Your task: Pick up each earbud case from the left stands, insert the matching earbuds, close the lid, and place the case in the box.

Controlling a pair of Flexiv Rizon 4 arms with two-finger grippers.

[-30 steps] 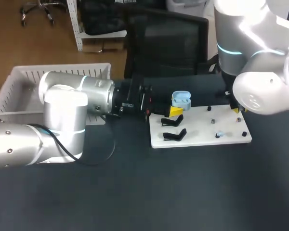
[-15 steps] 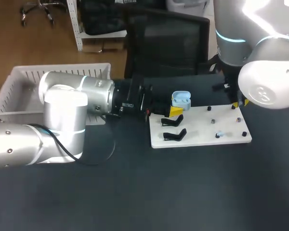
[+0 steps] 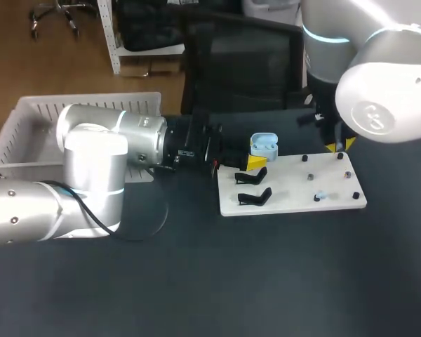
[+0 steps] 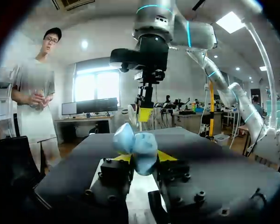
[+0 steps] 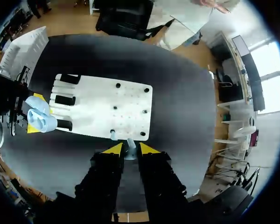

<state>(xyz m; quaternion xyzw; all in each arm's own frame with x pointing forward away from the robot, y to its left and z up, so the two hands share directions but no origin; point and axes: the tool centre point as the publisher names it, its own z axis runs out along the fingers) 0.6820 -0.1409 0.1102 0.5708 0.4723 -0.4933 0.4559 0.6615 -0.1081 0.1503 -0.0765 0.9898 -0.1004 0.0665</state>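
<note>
My left gripper [image 3: 258, 158] is shut on a light blue earbud case [image 3: 264, 145], lid open, just off the white board's [image 3: 288, 188] far left corner. In the left wrist view the case [image 4: 135, 147] sits between the yellow tips of the left gripper [image 4: 142, 157]. My right gripper [image 3: 340, 145] hangs above the board's far right corner. In the right wrist view the right gripper [image 5: 129, 148] is shut on a small pale earbud [image 5: 129, 152]. A second light blue earbud [image 3: 322, 196] rests on the board near its front right pegs.
Three black stands [image 3: 252, 187] stand empty on the board's left part, and small black pegs [image 3: 310, 177] dot its right part. A white basket [image 3: 28, 133] sits at the far left behind my left arm.
My right arm has lifted and drawn back from the board's right side, toward the far edge. The left arm and the case have kept still.
</note>
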